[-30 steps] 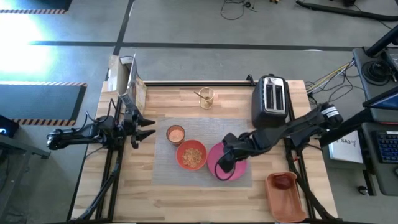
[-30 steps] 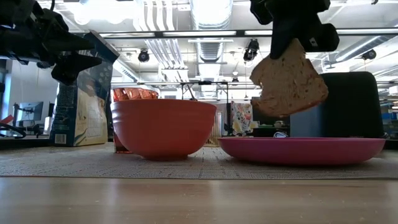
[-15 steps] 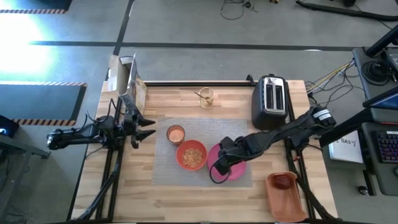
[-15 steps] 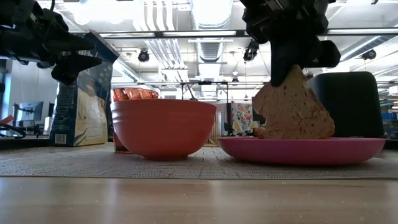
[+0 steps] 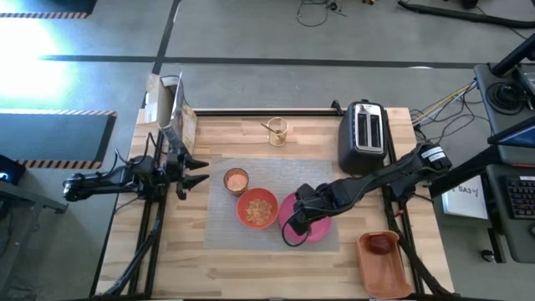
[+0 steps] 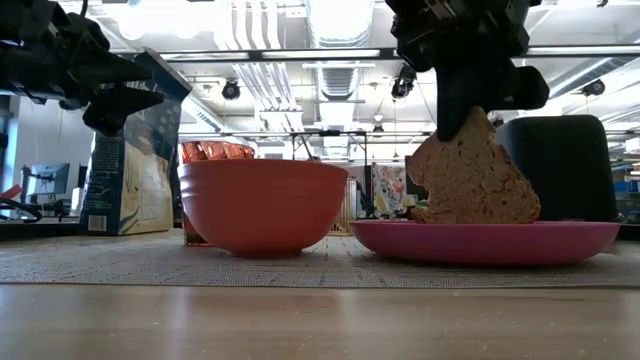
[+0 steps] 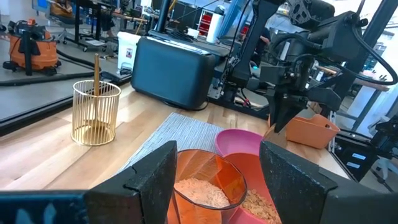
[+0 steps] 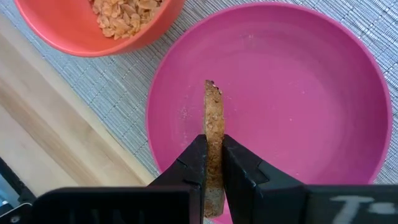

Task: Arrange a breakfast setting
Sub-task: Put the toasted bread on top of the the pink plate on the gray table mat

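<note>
From above, the right arm hid the toast slice [image 6: 470, 180] and part of the pink plate [image 5: 321, 230]. In the low view, the bowl [image 6: 262, 203] hid most of the cup [image 6: 205, 152], and the toaster [image 6: 560, 165] was partly hidden by the toast slice.

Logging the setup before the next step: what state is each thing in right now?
toast slice: on edge, touching the pink plate, gripped
right gripper: shut on the toast
left gripper: open, empty, beside the mat
orange bowl: holds cereal
cup: filled
toaster: slots empty
</note>
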